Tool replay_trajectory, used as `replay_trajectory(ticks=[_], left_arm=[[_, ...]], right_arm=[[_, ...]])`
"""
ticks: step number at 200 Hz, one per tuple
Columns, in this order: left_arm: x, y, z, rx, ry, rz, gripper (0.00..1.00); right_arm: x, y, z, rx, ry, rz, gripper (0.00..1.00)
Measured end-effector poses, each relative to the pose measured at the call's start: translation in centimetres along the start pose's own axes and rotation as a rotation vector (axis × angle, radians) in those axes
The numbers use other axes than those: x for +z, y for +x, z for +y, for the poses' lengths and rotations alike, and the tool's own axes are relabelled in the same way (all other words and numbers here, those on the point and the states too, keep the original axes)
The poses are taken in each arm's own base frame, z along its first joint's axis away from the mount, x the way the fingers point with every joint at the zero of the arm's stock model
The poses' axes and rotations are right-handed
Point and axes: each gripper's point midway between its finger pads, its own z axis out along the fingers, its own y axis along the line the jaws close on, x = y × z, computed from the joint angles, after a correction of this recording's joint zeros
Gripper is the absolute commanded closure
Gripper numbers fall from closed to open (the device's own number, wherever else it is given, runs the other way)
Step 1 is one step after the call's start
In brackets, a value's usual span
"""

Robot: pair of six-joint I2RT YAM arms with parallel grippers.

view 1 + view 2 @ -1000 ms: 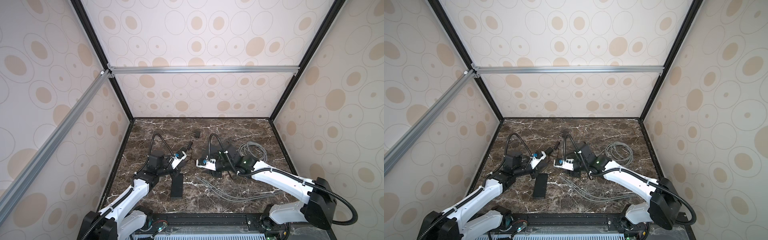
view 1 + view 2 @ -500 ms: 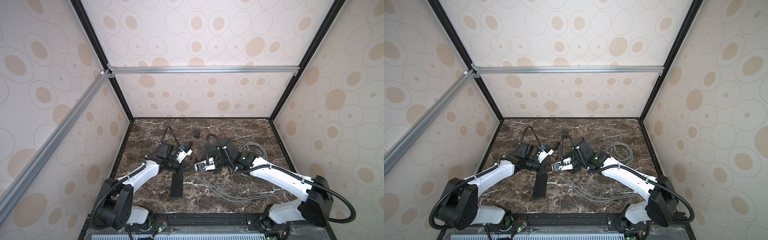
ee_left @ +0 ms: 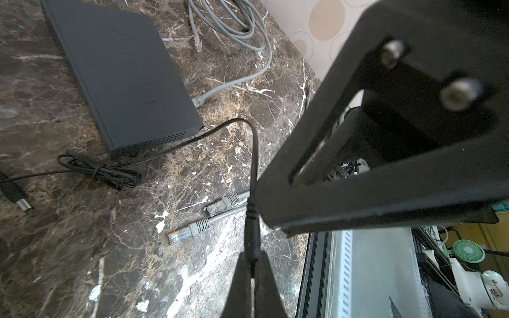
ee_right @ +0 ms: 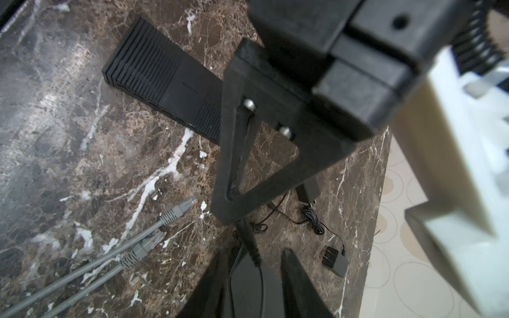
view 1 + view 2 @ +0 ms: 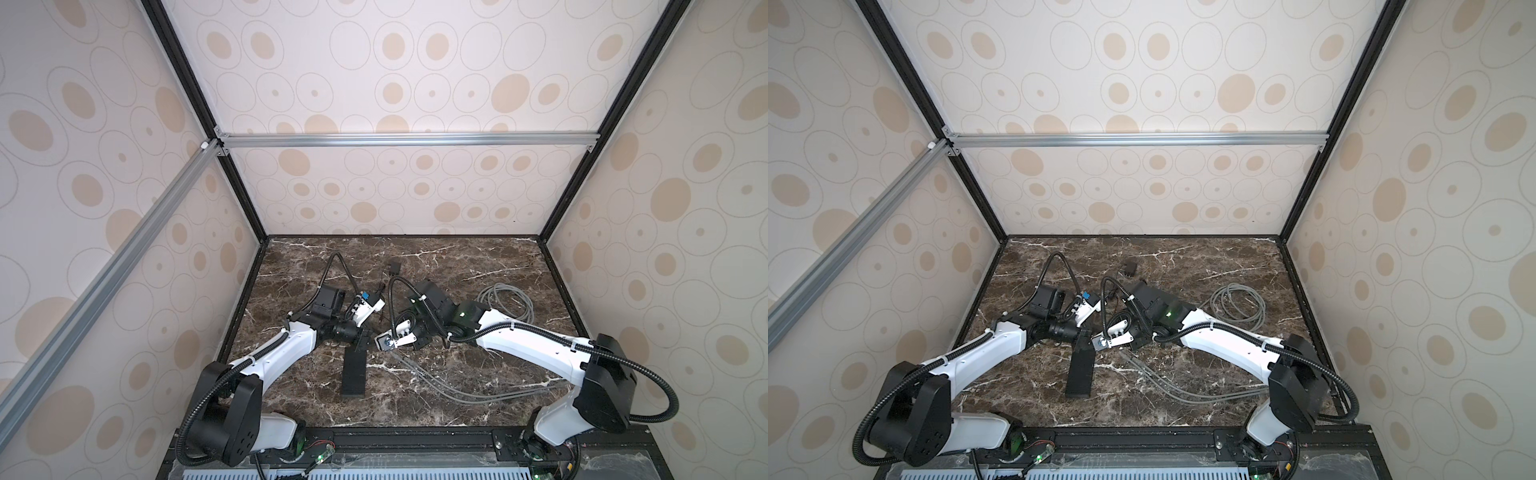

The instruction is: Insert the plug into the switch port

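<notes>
Left claw [image 3: 252,268] was pinched tight on the plug [image 3: 252,236], a slim black barrel with a thin black cord [image 3: 255,154] arcing off it. Plug sat lower centre of the left wrist frame, above the marble table [image 3: 68,247] and apart from the switch [image 3: 124,74], a flat black box upper left. Right claw [image 4: 253,256] was spread, fingers [image 4: 296,283] either side of the cord. Grey network cables [image 3: 192,230] lay nearby.

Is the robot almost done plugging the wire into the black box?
Not yet. Done: the left gripper is shut on the black plug, holding it up. In hand: the right gripper, open, straddles that same plug. Left: the plug has to go into the black box, which lies apart with a grey network cable plugged in.
</notes>
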Motion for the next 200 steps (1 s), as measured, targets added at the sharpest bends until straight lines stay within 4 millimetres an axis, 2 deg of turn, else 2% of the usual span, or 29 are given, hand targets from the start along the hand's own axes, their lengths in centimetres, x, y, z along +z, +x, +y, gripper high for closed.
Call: replay_trajectory(ticks=[15, 37, 95, 159, 200], left_arm=[[0.0, 0.0, 0.0, -0.002, 0.003, 0.001, 1.0], [0.0, 0.1, -0.1, -0.007, 0.005, 0.004, 1.0], [-0.1, -0.1, -0.3, -0.008, 0.011, 0.005, 1.0], [-0.1, 0.0, -0.3, -0.013, 0.015, 0.008, 1.0], [-0.1, 0.0, -0.3, -0.012, 0.015, 0.008, 1.0]], right_arm=[[0.0, 0.2, -0.4, -0.019, -0.004, 0.024, 0.77], [0.0, 0.5, -0.5, -0.046, -0.015, 0.048, 0.77], [0.3, 1.2, 0.8, -0.1, -0.081, 0.079, 0.77], [1.4, 0.9, 0.6, -0.132, -0.097, 0.099, 0.78], [1.6, 0.9, 0.5, -0.138, -0.098, 0.105, 0.89]])
